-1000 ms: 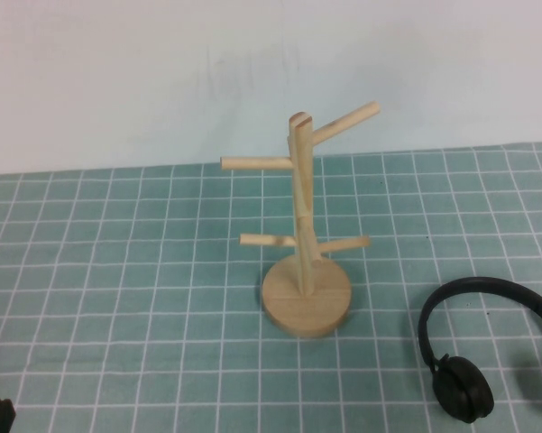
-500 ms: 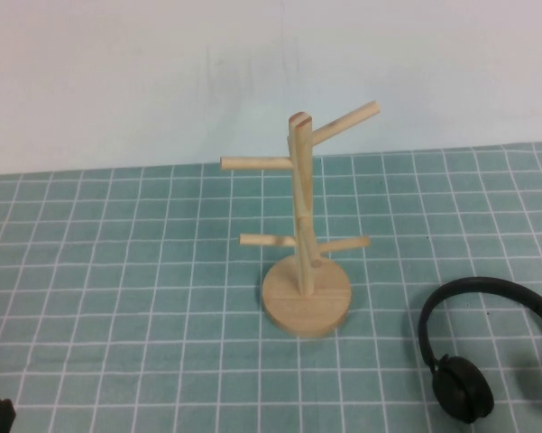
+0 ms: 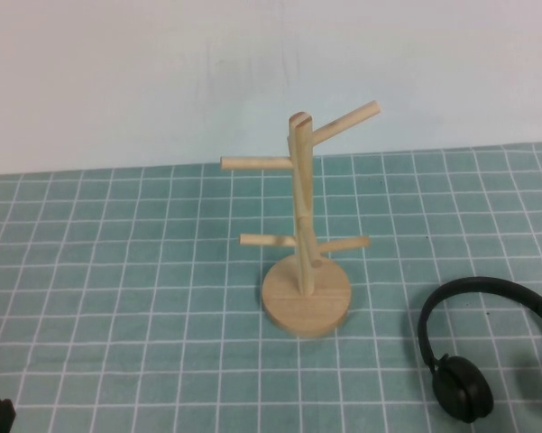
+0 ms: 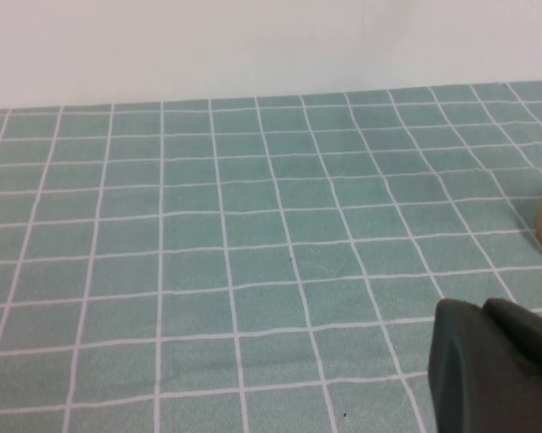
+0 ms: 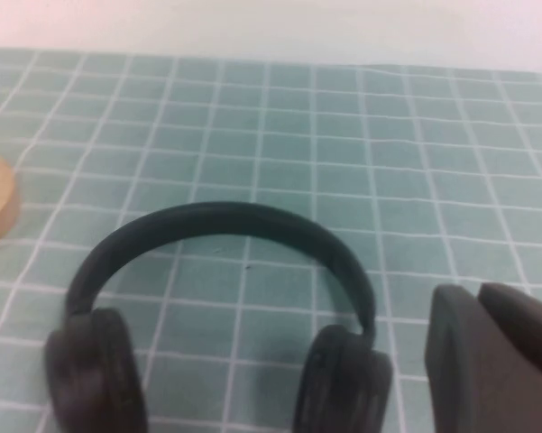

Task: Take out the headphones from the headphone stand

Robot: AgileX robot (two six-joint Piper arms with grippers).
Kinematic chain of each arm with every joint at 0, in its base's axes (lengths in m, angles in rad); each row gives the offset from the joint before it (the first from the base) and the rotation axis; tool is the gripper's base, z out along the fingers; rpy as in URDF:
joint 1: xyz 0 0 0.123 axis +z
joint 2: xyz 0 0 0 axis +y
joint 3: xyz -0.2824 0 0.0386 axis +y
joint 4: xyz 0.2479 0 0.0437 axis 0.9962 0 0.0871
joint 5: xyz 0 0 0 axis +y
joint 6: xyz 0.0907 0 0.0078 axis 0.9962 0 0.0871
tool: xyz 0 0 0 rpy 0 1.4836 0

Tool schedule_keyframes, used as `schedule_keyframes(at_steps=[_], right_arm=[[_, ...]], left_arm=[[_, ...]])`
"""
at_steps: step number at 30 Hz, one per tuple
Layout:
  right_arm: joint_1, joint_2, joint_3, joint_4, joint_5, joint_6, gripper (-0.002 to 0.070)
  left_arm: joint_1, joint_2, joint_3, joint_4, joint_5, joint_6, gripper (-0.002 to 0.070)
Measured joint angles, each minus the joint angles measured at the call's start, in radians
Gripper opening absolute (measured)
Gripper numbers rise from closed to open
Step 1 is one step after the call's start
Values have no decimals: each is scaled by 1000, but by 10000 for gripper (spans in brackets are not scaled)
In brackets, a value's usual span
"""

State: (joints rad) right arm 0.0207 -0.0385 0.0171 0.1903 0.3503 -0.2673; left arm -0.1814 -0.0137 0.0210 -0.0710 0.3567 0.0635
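On the checked cloth [image 3: 117,271] at your right, the headphones [image 3: 469,361] lay flat, clear of the bare stand [image 3: 304,244], so nothing showed the job done, with your right gripper [image 5: 496,361] closed and empty beside them and your left gripper [image 4: 491,370] parked, its state unclear.

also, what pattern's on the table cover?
Teal table cover with a white grid of squares; clearest in the high view.
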Motion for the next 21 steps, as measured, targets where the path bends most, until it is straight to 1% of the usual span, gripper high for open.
schedule_keyframes(at_steps=[21], right_arm=[[0,2,0,2,-4,13,-6]], left_arm=[[0,0,0,0,0,0,-6]])
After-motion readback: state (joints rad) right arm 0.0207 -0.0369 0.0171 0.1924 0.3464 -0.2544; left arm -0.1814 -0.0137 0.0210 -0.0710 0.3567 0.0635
